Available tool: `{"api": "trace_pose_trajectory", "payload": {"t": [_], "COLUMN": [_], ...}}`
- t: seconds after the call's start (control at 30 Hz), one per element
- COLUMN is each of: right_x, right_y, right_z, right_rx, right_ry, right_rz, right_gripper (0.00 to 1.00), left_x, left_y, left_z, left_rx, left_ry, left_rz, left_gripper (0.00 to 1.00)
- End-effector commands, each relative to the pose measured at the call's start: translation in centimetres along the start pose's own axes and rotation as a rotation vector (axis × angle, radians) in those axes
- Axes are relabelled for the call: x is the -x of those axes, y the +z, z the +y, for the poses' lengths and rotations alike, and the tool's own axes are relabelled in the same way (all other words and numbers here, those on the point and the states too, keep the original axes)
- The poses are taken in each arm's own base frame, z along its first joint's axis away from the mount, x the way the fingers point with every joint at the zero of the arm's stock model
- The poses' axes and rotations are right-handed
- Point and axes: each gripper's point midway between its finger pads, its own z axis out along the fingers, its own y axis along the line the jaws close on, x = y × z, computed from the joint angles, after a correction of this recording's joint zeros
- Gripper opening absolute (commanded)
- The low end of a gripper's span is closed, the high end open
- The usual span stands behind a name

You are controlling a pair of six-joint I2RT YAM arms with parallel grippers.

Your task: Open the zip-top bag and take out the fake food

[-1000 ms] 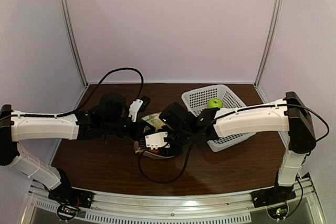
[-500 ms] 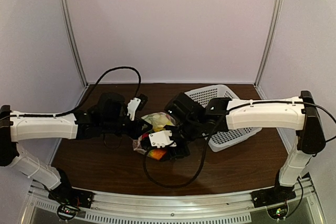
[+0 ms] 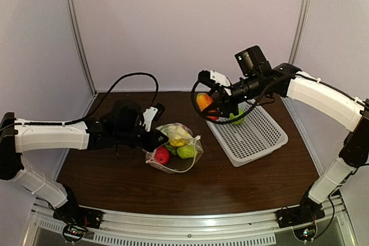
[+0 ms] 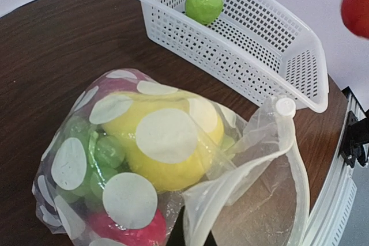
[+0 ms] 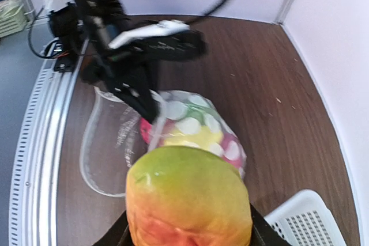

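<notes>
The left gripper (image 3: 157,140) was clamped on the rim of the clear, crinkly plastic zip-top bag with white round dots (image 3: 177,149). The bag lay on the dark brown wooden table (image 3: 115,182), a little left of centre. Its mouth gaped wide on the side away from the gripper (the zip strip curled round in an open loop). Inside sat a glossy yellow plastic lemon (image 4: 173,142), a red plastic apple (image 3: 162,155) low against the table, and a green plastic piece (image 3: 185,151) beside it. Some small green balls (image 4: 106,151) were pressed against the film, too crowded to name.

The right gripper (image 3: 212,106) hung raised above the table, beyond the bag and over the far-left corner of the white perforated plastic basket (image 3: 262,142). Its fingers were closed around a glossy orange-and-yellow plastic fruit (image 5: 187,200), which was clear of the bag and touching nothing else. The basket stood to the right of the bag, near it but apart. A green plastic apple (image 4: 203,5) rested at its far end.
</notes>
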Motion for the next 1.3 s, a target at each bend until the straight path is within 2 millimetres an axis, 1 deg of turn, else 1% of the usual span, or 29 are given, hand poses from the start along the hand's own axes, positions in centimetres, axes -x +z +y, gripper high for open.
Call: {"api": "trace_pose_trajectory", "payload": {"t": [0.0,0.07,0.13,0.2,0.23,0.3,0.37,0.57,0.67,0.77,0.87,0.97,1.07,1.1,1.2,1.27], "right_x": [-4.6,-7.9,-11.3,-14.5,-15.8,-17.8,-18.9,-21.3,-23.1,-24.7,-25.5,-25.3,-23.9,-23.3,-21.6,-20.2], "right_y": [-3.0,-4.0,-4.4,-4.2,-3.9,-3.2,-2.4,-0.1,1.1,2.2,3.0,3.1,2.3,1.9,0.5,-0.3], "right_z": [-6.8,-10.3,-12.8,-14.6,-15.1,-16.0,-17.0,-18.5,-18.9,-19.2,-19.5,-19.4,-19.1,-18.9,-18.2,-17.3], "right_rx": [-0.218,-0.350,-0.430,-0.473,-0.480,-0.498,-0.534,-0.535,-0.549,-0.551,-0.548,-0.539,-0.530,-0.527,-0.534,-0.525], "right_ry": [0.167,0.237,0.306,0.386,0.417,0.459,0.480,0.537,0.555,0.567,0.587,0.613,0.613,0.605,0.583,0.557], "right_rz": [0.072,0.147,0.226,0.289,0.317,0.359,0.365,0.400,0.438,0.466,0.474,0.467,0.441,0.430,0.399,0.390], "right_gripper": [0.29,0.29,0.29,0.29,0.29,0.30,0.30,0.31,0.35,0.38,0.43,0.55,0.67,0.69,0.73,0.73], "left_x": [1.8,2.1,2.3,2.5,2.5,2.6,2.7,2.9,3.3,4.0,4.3,4.3,4.1,4.0,3.8,3.6], "left_y": [-0.5,-0.7,-0.8,-0.8,-0.8,-0.8,-0.8,-1.0,-1.1,-1.3,-1.4,-1.3,-1.1,-1.0,-0.8,-0.7], "left_z": [-0.3,-0.4,-0.4,-0.5,-0.5,-0.7,-0.9,-0.9,-1.1,-1.8,-1.8,-1.8,-1.8,-1.8,-1.8,-1.7], "left_rx": [0.000,0.002,0.004,0.002,0.000,-0.008,-0.020,-0.013,-0.020,-0.050,-0.049,-0.049,-0.052,-0.053,-0.057,-0.058], "left_ry": [0.027,0.030,0.031,0.030,0.029,0.024,0.021,0.027,0.023,0.020,0.021,0.020,0.020,0.019,0.017,0.015], "left_rz": [-0.031,-0.036,-0.041,-0.044,-0.046,-0.049,-0.052,-0.043,-0.056,-0.078,-0.084,-0.085,-0.077,-0.073,-0.068,-0.067], "left_gripper": [0.00,0.00,0.00,0.00,0.00,0.00,0.00,0.00,0.00,0.00,0.00,0.00,0.00,0.00,0.00,0.00]}}
